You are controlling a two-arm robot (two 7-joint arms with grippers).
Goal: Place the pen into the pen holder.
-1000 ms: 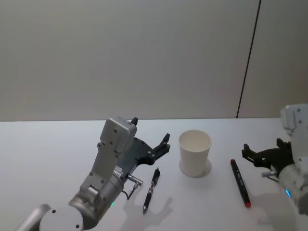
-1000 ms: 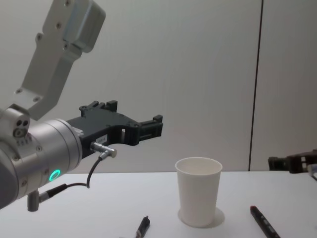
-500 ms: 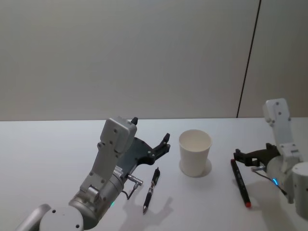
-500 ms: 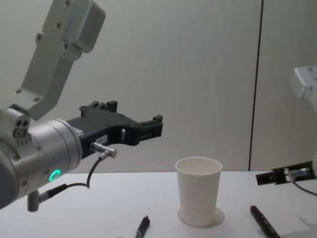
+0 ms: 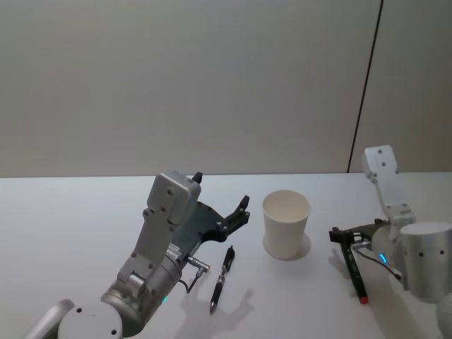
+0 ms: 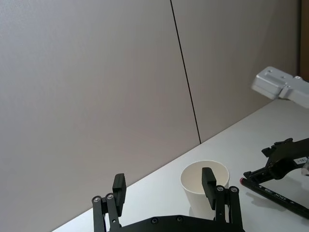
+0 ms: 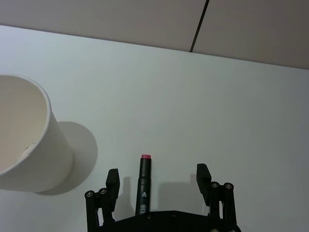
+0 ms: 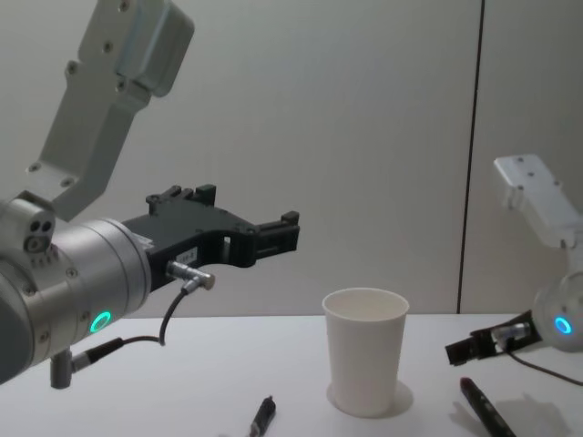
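The pen holder (image 5: pixel 286 224) stands on the table (image 5: pixel 70 233) between the left pen (image 5: pixel 221 279) and right pen (image 5: pixel 357 279).

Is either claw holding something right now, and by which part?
Nothing is held. The left gripper hangs open in the air; the right gripper is open over the red-tipped marker, not gripping it.

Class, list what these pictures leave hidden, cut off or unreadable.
Pen holder: inside hidden by its own wall, chest view.
Black pen: mostly cut off by bottom edge, chest view.
Marker: rear end hidden behind right gripper, right wrist view; print too small.
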